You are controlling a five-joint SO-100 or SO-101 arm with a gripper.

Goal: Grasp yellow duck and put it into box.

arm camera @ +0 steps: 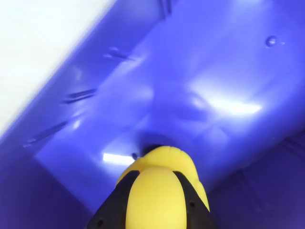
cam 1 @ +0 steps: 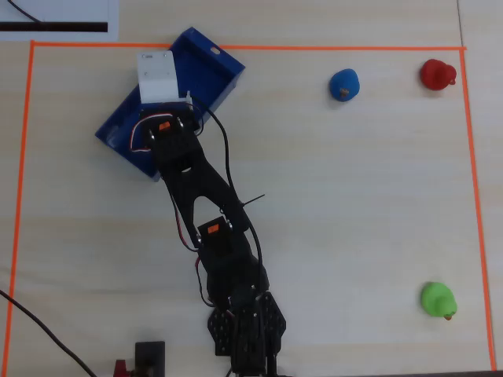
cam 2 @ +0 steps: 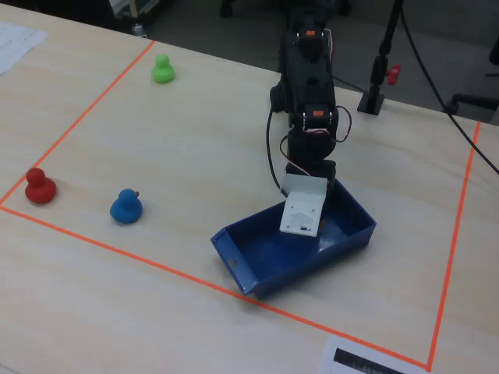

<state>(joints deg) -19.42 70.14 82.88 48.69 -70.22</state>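
The yellow duck (arm camera: 162, 191) shows only in the wrist view, held between my two black fingers (arm camera: 114, 205) just above the floor of the blue box (arm camera: 214, 86). My gripper (arm camera: 159, 217) is shut on it. In the overhead view the box (cam 1: 216, 75) lies at the upper left and my arm's white wrist housing (cam 1: 157, 77) hangs over it, hiding gripper and duck. In the fixed view the box (cam 2: 257, 269) sits at the front centre with the white housing (cam 2: 302, 209) lowered inside it.
A blue duck (cam 1: 343, 85), a red duck (cam 1: 437, 75) and a green duck (cam 1: 437, 299) stand apart on the table, also in the fixed view: blue (cam 2: 125, 207), red (cam 2: 38, 186), green (cam 2: 162, 68). Orange tape (cam 1: 471, 196) frames the work area.
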